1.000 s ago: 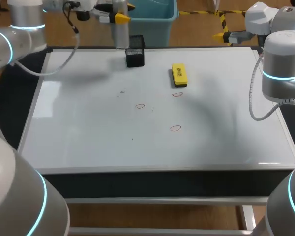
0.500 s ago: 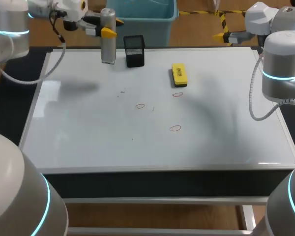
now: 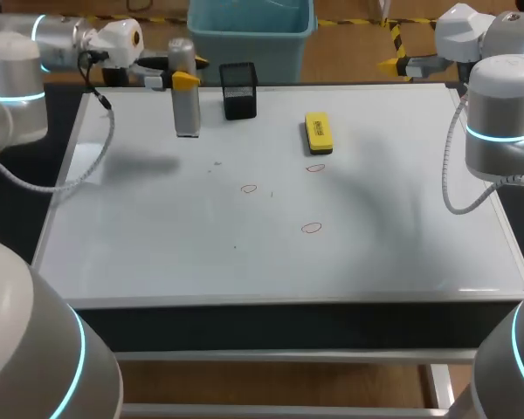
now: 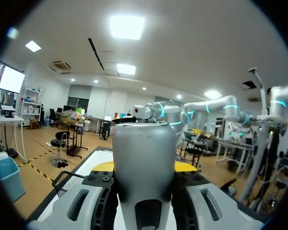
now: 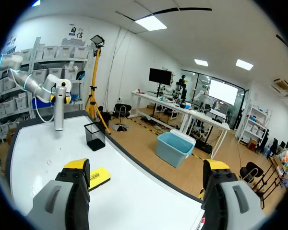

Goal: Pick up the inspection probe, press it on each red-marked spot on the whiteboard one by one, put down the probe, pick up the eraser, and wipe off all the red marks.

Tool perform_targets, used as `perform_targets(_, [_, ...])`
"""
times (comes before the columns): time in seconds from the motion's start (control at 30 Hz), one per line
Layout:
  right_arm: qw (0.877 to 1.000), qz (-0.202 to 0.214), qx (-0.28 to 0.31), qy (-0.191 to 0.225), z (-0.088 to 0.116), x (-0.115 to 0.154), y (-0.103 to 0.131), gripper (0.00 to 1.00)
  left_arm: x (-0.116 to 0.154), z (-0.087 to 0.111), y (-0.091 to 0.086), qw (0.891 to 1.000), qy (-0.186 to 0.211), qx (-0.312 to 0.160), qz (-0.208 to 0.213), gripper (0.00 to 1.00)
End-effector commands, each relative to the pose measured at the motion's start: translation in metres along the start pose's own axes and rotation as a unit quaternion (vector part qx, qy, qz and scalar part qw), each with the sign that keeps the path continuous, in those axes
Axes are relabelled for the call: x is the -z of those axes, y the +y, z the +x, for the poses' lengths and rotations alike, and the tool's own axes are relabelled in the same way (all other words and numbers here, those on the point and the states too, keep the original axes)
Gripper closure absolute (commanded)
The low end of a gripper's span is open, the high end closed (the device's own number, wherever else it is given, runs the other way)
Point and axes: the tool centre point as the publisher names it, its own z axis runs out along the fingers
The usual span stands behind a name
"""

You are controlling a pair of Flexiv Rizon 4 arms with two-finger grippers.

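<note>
The left gripper (image 3: 182, 77) has carried the probe (image 3: 186, 103) left, away from the black holder (image 3: 239, 90), and lower. It grips the probe upright over the whiteboard's (image 3: 157, 253) far left part. The right gripper (image 5: 146, 168) hangs spread wide, holding nothing, by the far right corner. The eraser (image 3: 319, 133) lies just beyond the three red marks (image 3: 311, 228)

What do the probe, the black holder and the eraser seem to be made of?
The probe: probably metal, or silver-painted plastic; smooth grey shell with soft sheen. The black holder: likely wire mesh; faintly see-through walls. The eraser: yellow plastic top, seemingly dark felt beneath.
</note>
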Motion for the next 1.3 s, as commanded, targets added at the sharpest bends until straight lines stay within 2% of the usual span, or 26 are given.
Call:
perform_targets(0.03, [1.000,0.000,0.000,0.000,0.000,0.000,0.000,0.00,-0.003,0.006,-0.003,0.943,-0.332,-0.002,-0.003,1.00])
perform_targets(1.0, [1.000,0.000,0.000,0.000,0.000,0.000,0.000,0.00,-0.003,0.006,-0.003,0.943,-0.332,-0.002,-0.003,1.00])
perform_targets(1.13, [0.995,0.024,0.061,0.079,0.015,-0.016,0.011,0.00,-0.003,0.006,-0.003,0.943,-0.332,-0.002,-0.003,1.00])
perform_targets(1.3, [0.977,0.062,0.121,0.162,0.042,-0.032,0.010,0.00,-0.003,0.006,-0.003,0.943,-0.332,-0.002,-0.003,1.00])
